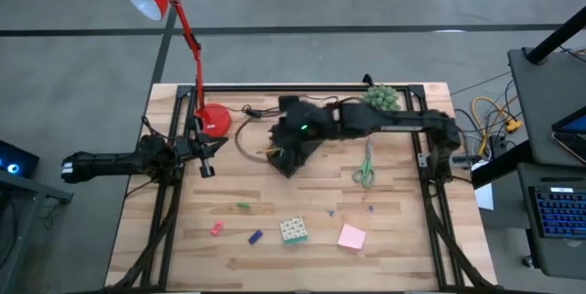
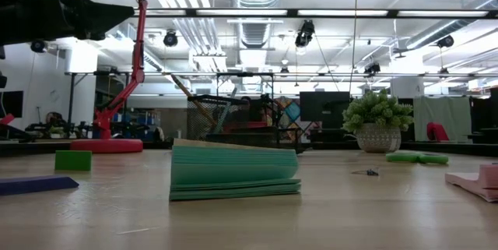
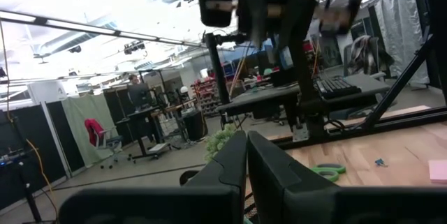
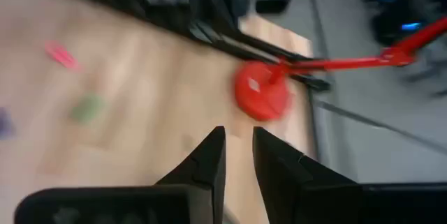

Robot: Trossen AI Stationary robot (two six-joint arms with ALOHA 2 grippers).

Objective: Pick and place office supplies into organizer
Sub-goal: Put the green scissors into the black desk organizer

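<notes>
- wooden slat table sits in a black frame on a grey floor, with a red desk lamp standing at its 11 o'clock corner and a small potted plant at about 1 o'clock.
- left gripper rests at the table's 9 o'clock edge, fingers pressed together on nothing.
- right gripper reaches from the 3 o'clock side to just above table centre; its fingers stand a narrow gap apart and nothing shows between them; the red lamp base lies ahead of them in its wrist view.
- organizer is hidden under the right arm, so i cannot tell its exact spot.
- green-handled scissors lie right of centre, toward 3 o'clock.
- along the 6 o'clock side, from 7 toward 5: red piece, blue piece, green-white patterned block, pink sticky-note pad.
- green piece lies just above the red one, apart from it.
</notes>
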